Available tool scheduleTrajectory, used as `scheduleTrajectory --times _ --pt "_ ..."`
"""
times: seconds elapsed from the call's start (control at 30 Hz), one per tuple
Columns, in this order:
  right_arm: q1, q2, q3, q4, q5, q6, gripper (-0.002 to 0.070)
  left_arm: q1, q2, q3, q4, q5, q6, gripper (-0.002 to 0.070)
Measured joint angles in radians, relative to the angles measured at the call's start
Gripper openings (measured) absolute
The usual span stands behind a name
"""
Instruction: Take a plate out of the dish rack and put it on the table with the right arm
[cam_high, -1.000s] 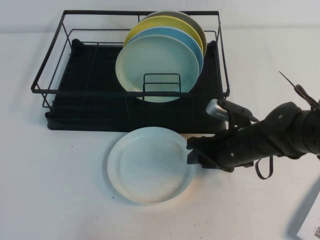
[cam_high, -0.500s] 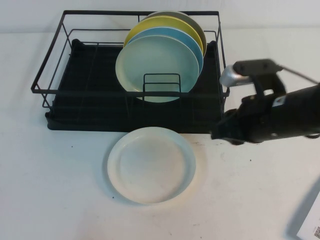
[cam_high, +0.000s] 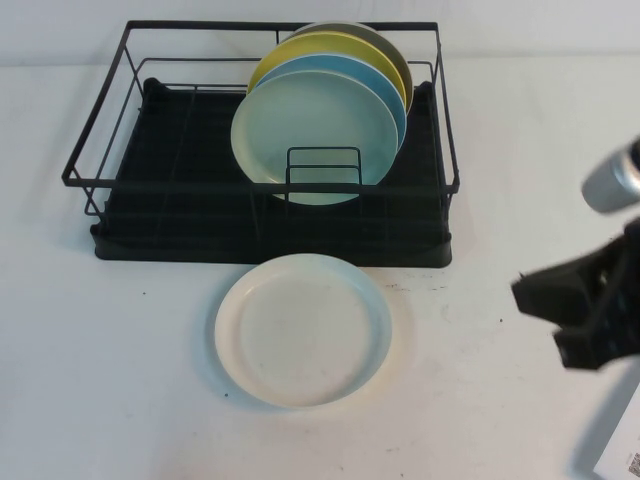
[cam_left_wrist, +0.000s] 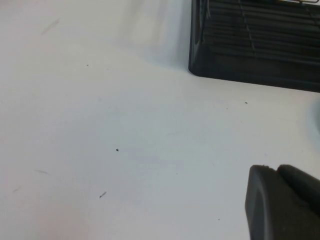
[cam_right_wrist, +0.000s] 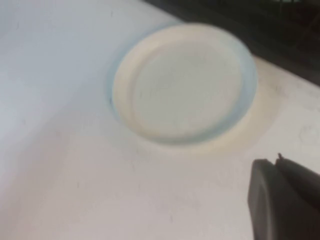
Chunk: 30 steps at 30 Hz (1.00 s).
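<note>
The white plate (cam_high: 302, 330) lies flat on the table (cam_high: 120, 370), just in front of the black dish rack (cam_high: 130, 215). It also shows in the right wrist view (cam_right_wrist: 182, 85), lying free. My right gripper (cam_high: 562, 315) is at the far right of the table, well clear of the plate, with its jaws together and empty (cam_right_wrist: 275, 162). My left gripper (cam_left_wrist: 275, 169) is out of the high view; in the left wrist view its jaws are together over bare table near a corner of the rack (cam_left_wrist: 255, 55).
The rack holds a mint-green plate (cam_high: 315, 135), a light blue plate (cam_high: 390, 90), a yellow plate (cam_high: 300, 48) and a grey-green one, all standing on edge. A white sheet (cam_high: 625, 450) lies at the bottom right corner.
My right gripper has left the plate's right rim and drawn back to the right edge of the table. The plate stays flat where it lay.
</note>
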Motion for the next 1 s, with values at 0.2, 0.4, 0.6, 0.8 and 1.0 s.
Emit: scheduleTrajectory --times 0.2,0.4,0.6,0.8,1.0 --pt "0.000 -0.059 0.010 -0.069 0.144 -0.002 -0.0018 0.000 0.000 0.000 0.000 0.000 0.000 -0.0004" --pt "0.000 -0.063 0.010 -0.107 0.191 -0.002 -0.0018 0.000 0.000 0.000 0.000 0.000 0.000 -0.0004" --pt "-0.007 -0.087 0.060 -0.153 0.114 -0.003 -0.0018 0.000 0.000 0.000 0.000 0.000 0.000 -0.0004" --pt "-0.107 -0.266 0.340 -0.215 -0.159 -0.022 -0.0018 0.000 0.000 0.000 0.000 0.000 0.000 -0.0004" --pt "-0.242 -0.527 0.696 -0.244 -0.532 -0.074 -0.0018 0.000 0.000 0.000 0.000 0.000 0.000 -0.0004"
